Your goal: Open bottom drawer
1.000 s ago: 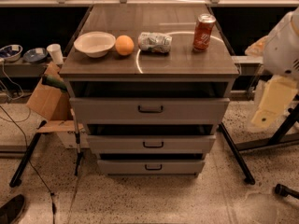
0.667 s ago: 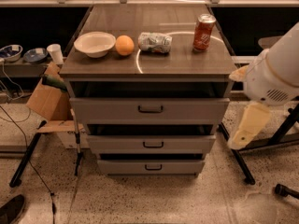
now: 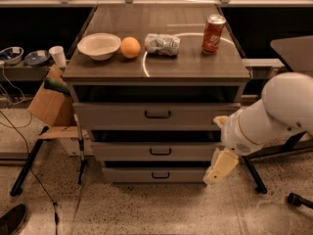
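The bottom drawer (image 3: 132, 175) is the lowest and narrowest of three grey fronts on the cabinet, just above the floor. Its small black bar handle (image 3: 160, 176) sits at its centre. The drawer looks closed. The mid-sized drawer (image 3: 122, 152) and the widest top drawer (image 3: 112, 115) above it are closed too. My white arm (image 3: 274, 111) comes in from the right. My cream gripper (image 3: 218, 169) hangs low at the right end of the bottom drawer front, right of the handle and apart from it.
On the cabinet top stand a white bowl (image 3: 99, 45), an orange (image 3: 130, 47), a crumpled packet (image 3: 162, 44) and a red can (image 3: 213, 34). A cardboard box (image 3: 51, 104) and black stand legs (image 3: 29, 160) are at the left. Another black leg (image 3: 254, 175) is at the right.
My arm has swung left and down from the right edge of the view. The gripper is now low by the bottom drawer's right end. The drawers have not moved.
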Controlling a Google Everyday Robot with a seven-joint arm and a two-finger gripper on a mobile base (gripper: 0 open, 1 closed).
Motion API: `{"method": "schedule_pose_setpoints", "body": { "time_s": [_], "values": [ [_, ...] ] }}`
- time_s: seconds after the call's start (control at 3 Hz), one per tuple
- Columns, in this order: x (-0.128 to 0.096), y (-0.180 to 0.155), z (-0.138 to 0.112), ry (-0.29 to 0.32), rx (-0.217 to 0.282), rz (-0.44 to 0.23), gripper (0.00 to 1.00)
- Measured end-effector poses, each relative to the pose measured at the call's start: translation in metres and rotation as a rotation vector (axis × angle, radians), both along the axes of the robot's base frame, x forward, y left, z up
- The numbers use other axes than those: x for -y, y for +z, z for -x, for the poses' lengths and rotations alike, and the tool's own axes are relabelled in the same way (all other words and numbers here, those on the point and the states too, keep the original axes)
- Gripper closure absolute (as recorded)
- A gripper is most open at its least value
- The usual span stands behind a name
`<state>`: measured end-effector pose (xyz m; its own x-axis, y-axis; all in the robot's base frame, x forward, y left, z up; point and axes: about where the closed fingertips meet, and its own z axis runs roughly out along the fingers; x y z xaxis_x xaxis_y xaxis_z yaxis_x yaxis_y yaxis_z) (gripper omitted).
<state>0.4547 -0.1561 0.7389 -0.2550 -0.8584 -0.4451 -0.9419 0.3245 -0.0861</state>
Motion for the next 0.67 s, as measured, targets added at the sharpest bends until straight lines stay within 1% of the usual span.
{"method": "schedule_pose_setpoints", "body": {
  "time_s": [0.33,0.67],
  "values": [
    [-0.0156,-0.0553,-0.0132,-0.022,-0.014,-0.05,0.0],
    [-0.0177,-0.0561,-0.0131,-0.018,-0.015,-0.042,0.0]
  ]
}}
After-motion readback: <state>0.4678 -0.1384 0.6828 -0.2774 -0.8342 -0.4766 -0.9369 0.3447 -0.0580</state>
